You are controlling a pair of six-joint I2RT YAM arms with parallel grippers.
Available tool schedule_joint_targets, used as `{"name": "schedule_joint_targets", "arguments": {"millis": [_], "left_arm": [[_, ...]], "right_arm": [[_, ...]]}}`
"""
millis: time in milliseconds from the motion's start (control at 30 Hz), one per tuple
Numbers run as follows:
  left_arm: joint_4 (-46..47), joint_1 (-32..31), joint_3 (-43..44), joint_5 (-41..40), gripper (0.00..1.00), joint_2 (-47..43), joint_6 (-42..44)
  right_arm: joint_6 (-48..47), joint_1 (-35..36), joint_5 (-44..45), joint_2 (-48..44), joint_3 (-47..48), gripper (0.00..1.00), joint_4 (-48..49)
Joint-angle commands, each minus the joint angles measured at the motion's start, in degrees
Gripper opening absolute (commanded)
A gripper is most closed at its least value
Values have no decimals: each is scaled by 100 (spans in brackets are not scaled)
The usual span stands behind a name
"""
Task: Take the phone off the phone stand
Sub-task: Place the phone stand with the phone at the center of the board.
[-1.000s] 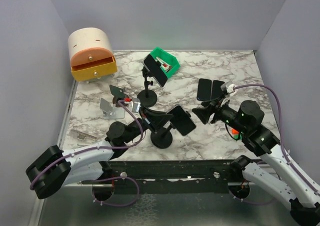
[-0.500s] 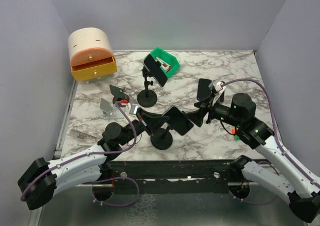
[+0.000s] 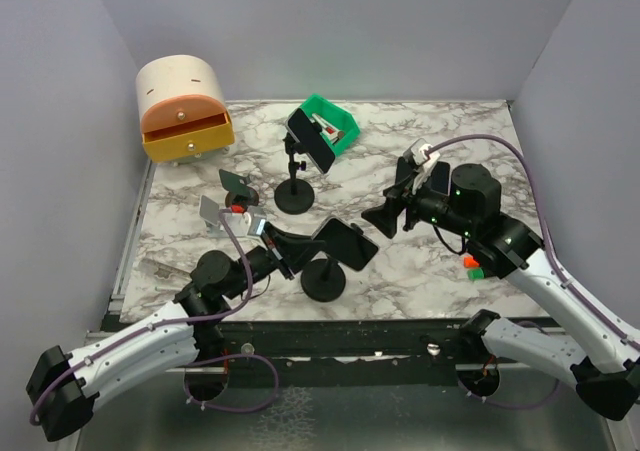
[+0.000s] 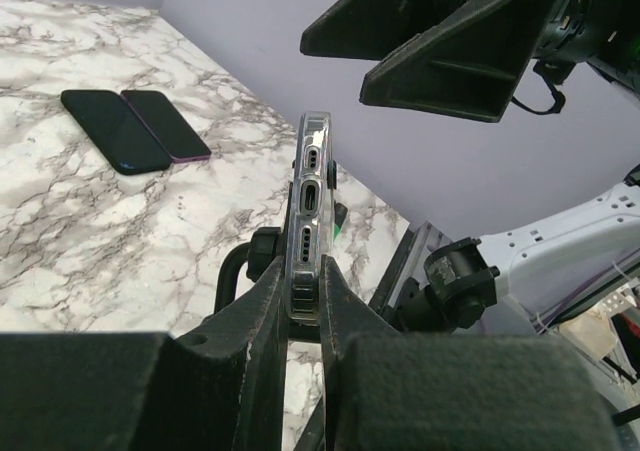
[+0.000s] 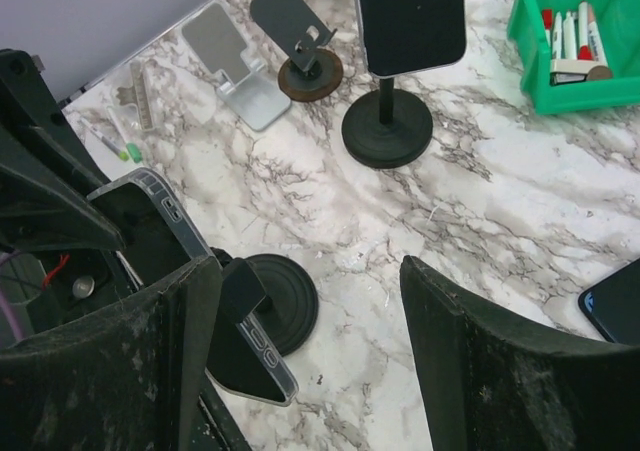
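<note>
Gripping the phone (image 3: 345,241) by its left end, the left fingers (image 3: 285,250) are almost closed and pinch the thin edge of its clear case. In the left wrist view the phone (image 4: 308,201) stands edge-on with its port toward the camera, and one of the left fingers (image 4: 262,316) presses on each face. The phone sits tilted at the head of the stand (image 3: 325,279), above the stand's round black base on the marble desk (image 3: 430,271).

The right fingers (image 3: 378,216) hover just right of the stand's head, spread wide and holding nothing. They are close to the phone's right end; whether they touch it cannot be told. From the right wrist, the right fingers (image 5: 480,371) frame the stand (image 5: 285,306) below. The phone (image 5: 150,216) lies by the camera-left one.

Behind the stand is a second stand (image 3: 293,196) carrying a second phone (image 3: 311,139). A green bin (image 3: 340,121) with pens sits further back and slightly right of the stand. Two flat phones (image 4: 130,126) lie side by side on the desk, right of the stand and beyond it. Left of the stand and a little behind are a silver holder (image 3: 214,214) and a dark holder (image 3: 236,184). A drawer box (image 3: 183,106) stands far back left of the stand.
</note>
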Motion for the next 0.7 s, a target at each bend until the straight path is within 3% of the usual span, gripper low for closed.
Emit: {"name": "schedule_joint_targets", "arguments": {"millis": [0, 400, 667], "left_arm": [[-673, -15, -85, -363, 0, -443, 140], [-1160, -16, -186, -358, 0, -1077, -108], [-1722, -19, -179, -599, 6, -1767, -168]], "right_arm": [[-184, 244, 441, 226, 361, 77, -326], [58, 263, 39, -97, 65, 79, -8], [455, 267, 717, -503, -270, 92, -172]]}}
